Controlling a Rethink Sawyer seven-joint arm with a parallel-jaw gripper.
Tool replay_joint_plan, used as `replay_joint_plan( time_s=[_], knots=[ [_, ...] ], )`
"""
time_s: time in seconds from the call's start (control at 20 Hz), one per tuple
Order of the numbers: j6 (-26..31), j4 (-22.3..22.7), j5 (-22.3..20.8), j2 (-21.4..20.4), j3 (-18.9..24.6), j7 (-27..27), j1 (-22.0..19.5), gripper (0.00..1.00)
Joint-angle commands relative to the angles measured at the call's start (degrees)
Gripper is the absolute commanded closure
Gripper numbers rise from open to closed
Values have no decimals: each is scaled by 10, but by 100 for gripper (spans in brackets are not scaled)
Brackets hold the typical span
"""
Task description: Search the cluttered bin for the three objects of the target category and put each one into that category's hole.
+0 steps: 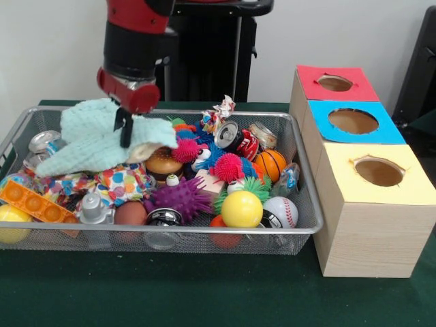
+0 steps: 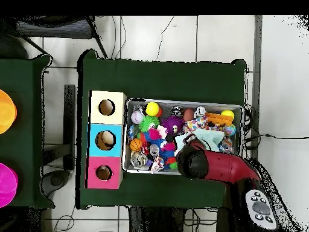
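The silver wire-mesh bin (image 1: 204,232) is full of toys; it also shows in the overhead view (image 2: 181,101). My gripper (image 1: 125,136) hangs over the bin's left part, its dark fingers close together and pinched on a pale teal knitted cloth (image 1: 88,139) that rises to a peak at it. In the overhead view the arm's head (image 2: 190,160) hides the gripper, and the cloth (image 2: 211,140) shows beside it. A pale cream soft thing (image 1: 141,151) peeks from under the cloth's right edge. No tiger-striped toy shows. The red-panelled hole (image 1: 334,83) is the farthest box top at the right; it also shows in the overhead view (image 2: 104,173).
The blue-panelled hole (image 1: 353,121) and the yellow-panelled hole (image 1: 379,172) sit in front of the red one. In the bin lie a purple spiky ball (image 1: 180,197), a yellow ball (image 1: 241,208), a baseball (image 1: 281,211), a small basketball (image 1: 270,163), crushed cans (image 1: 235,139) and an orange pop toy (image 1: 34,201).
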Motion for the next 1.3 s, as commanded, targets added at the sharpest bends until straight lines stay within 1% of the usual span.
replay_joint_plan(
  time_s=[0.05, 0.2, 0.4, 0.5, 0.8, 1.05, 1.3],
  knots=[
    [83, 81, 43, -83, 79, 9, 16, 100],
    [93, 104, 57, -115, 96, 4, 13, 100],
    [109, 131, 82, -158, 97, 16, 27, 100],
    [114, 144, 97, -173, 102, 22, 29, 100],
    [136, 172, 137, -220, 92, 43, 60, 100],
    [127, 192, 178, -235, 102, 52, 72, 100],
    [106, 204, 217, -233, 113, 58, 82, 100]
  ],
)
